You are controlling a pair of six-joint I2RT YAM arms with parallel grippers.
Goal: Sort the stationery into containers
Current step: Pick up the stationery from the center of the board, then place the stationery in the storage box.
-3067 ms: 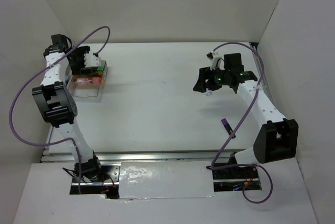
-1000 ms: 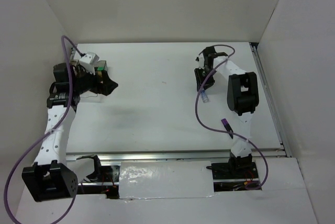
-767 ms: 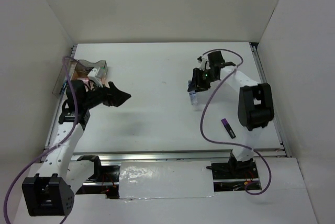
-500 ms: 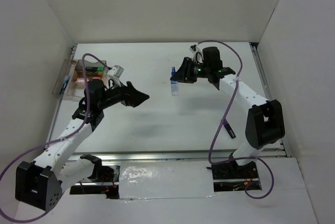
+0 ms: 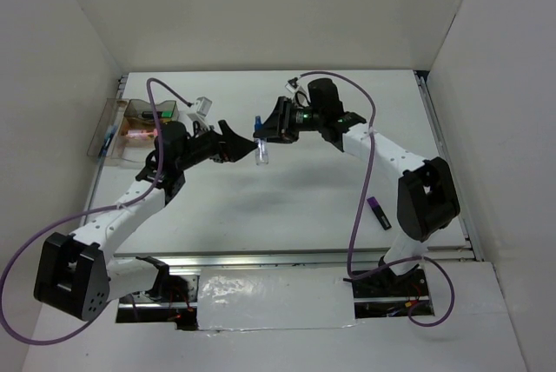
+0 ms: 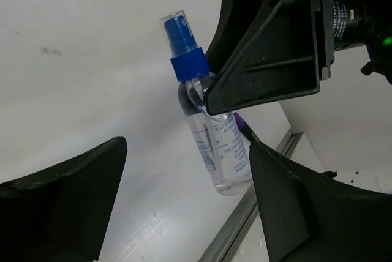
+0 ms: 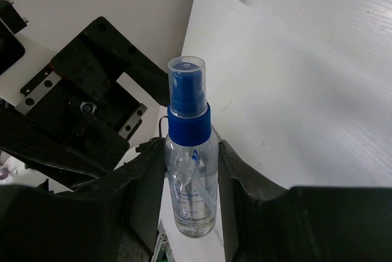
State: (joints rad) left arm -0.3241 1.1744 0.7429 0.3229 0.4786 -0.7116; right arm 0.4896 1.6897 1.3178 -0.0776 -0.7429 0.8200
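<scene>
Right wrist: right jaws clamp blue-capped bottle; left jaws spread wide nearby.

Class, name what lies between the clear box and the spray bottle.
The left gripper and its wrist, shown in the top view, between clear box and spray bottle.

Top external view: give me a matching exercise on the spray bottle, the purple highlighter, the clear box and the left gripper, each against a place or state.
1. spray bottle
2. purple highlighter
3. clear box
4. left gripper

a. at the far left corner of the table
b. open, facing the spray bottle
c. lying on the table at the right
d. clamped in the right gripper, off the table

Pairs: 1-d, 2-c, 3-a, 4-b
</scene>
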